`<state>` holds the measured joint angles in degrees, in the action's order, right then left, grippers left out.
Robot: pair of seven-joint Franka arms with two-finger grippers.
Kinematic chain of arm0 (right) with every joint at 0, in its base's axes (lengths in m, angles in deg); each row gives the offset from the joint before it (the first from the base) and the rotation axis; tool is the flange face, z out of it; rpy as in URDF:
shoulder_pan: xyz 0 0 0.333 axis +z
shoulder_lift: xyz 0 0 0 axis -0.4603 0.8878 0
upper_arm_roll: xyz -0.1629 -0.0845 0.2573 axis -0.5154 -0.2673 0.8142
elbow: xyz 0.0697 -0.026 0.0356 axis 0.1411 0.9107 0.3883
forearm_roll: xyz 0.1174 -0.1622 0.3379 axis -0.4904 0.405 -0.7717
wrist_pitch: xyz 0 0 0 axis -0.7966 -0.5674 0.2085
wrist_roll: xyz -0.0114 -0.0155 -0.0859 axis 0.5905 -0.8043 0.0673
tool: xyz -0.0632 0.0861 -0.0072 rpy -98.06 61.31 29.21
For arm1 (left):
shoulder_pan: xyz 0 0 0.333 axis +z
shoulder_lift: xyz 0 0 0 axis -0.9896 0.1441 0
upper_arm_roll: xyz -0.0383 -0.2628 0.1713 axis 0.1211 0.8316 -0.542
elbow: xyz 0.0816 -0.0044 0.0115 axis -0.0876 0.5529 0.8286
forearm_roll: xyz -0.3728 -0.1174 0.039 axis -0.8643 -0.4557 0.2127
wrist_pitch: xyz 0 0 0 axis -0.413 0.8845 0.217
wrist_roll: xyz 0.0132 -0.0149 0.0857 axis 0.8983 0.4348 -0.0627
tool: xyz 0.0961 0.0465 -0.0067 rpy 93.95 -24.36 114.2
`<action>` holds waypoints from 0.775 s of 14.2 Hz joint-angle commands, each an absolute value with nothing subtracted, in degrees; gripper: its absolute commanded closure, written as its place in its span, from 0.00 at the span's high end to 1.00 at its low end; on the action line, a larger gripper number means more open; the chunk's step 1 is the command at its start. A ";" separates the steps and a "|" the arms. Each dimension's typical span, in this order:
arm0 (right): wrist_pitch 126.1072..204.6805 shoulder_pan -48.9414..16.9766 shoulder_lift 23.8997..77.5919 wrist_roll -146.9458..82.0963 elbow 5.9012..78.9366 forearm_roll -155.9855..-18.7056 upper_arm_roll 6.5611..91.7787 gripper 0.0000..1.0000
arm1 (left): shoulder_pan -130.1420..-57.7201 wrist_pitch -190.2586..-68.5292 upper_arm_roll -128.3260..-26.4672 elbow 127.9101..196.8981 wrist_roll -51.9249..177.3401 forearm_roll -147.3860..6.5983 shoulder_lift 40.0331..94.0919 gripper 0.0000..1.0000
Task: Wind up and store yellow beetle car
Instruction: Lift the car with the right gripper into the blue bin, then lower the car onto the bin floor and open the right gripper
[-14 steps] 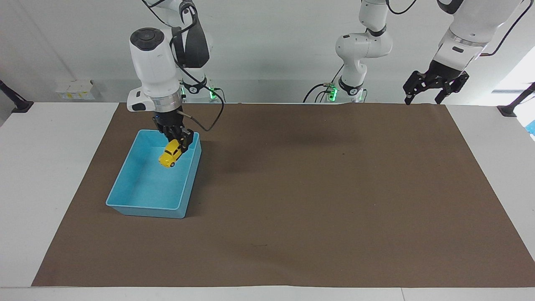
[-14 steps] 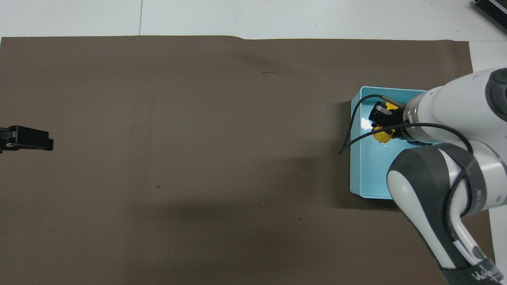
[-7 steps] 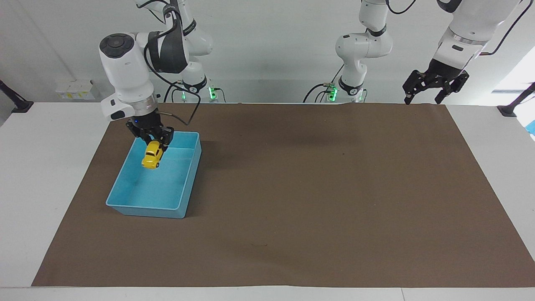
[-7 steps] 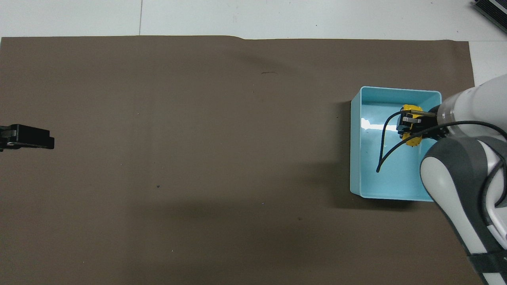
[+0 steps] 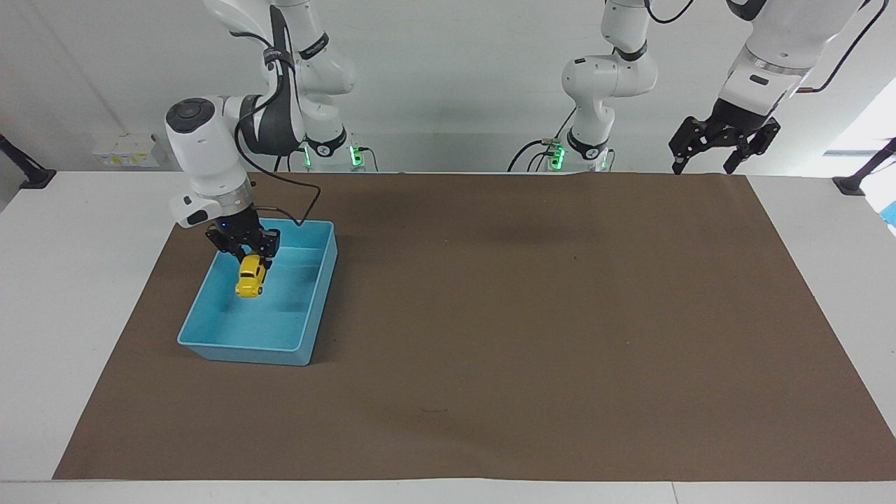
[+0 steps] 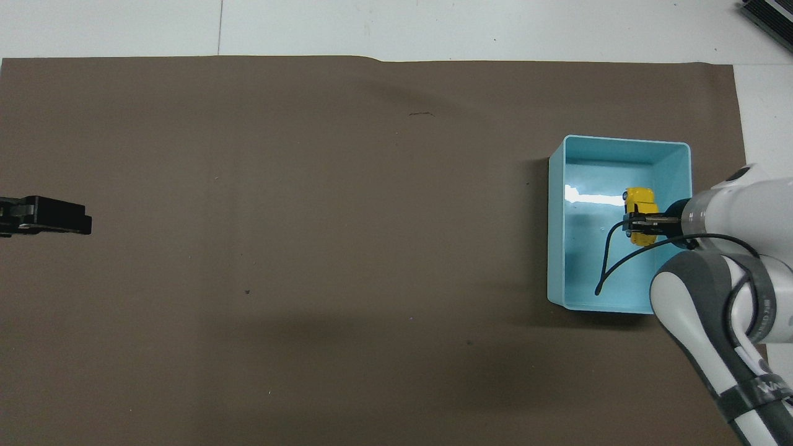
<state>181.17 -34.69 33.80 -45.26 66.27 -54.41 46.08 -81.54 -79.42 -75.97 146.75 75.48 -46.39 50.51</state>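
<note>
The yellow beetle car (image 5: pixel 250 277) hangs tilted, one end down, from my right gripper (image 5: pixel 249 260), which is shut on its upper end. The car is at about the height of the light blue bin's rim, well clear of the bin's floor. In the overhead view the car (image 6: pixel 639 202) shows over the bin (image 6: pixel 556 235), with the right gripper (image 6: pixel 642 224) over its middle. My left gripper (image 5: pixel 721 145) waits open and empty, raised over the mat's edge at the left arm's end; it also shows in the overhead view (image 6: pixel 46 217).
A large brown mat (image 5: pixel 532 315) covers the white table (image 5: pixel 77 280). The bin stands on it at the right arm's end. A black cable (image 6: pixel 604 272) from the right wrist hangs over the bin.
My right gripper has carried the car across the bin toward the right arm's end of the table and lowered it toward the bin's floor. The left arm has barely moved.
</note>
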 commanded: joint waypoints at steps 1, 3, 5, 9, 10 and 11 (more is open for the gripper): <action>189.09 -35.23 35.12 -42.45 70.76 -56.05 46.45 0.00 | -82.33 -78.38 -76.64 146.63 75.69 -46.84 50.06 1.00; 193.06 -35.49 37.15 -40.43 72.69 -56.05 46.45 0.00 | -82.33 -78.37 -76.64 146.63 75.60 -46.84 50.06 1.00; 197.45 -35.49 39.00 -40.42 75.06 -56.05 46.45 0.00 | -82.33 -78.37 -76.64 146.63 75.60 -46.84 50.06 1.00; 202.22 -35.84 41.73 -40.42 76.92 -56.05 46.36 0.17 | -82.24 -78.64 -76.64 146.63 74.99 -46.84 50.15 1.00; 202.05 -35.76 41.82 -41.21 76.83 -56.05 46.45 0.62 | -82.24 -78.55 -76.64 146.63 74.90 -46.84 50.15 1.00; 201.87 -35.76 41.82 -41.13 76.66 -56.05 46.45 1.00 | -82.24 -78.46 -76.73 146.55 75.07 -46.84 50.15 1.00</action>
<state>201.31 -34.84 41.36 -43.14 75.95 -54.41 46.08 -81.54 -79.23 -76.02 146.74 75.46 -46.39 50.50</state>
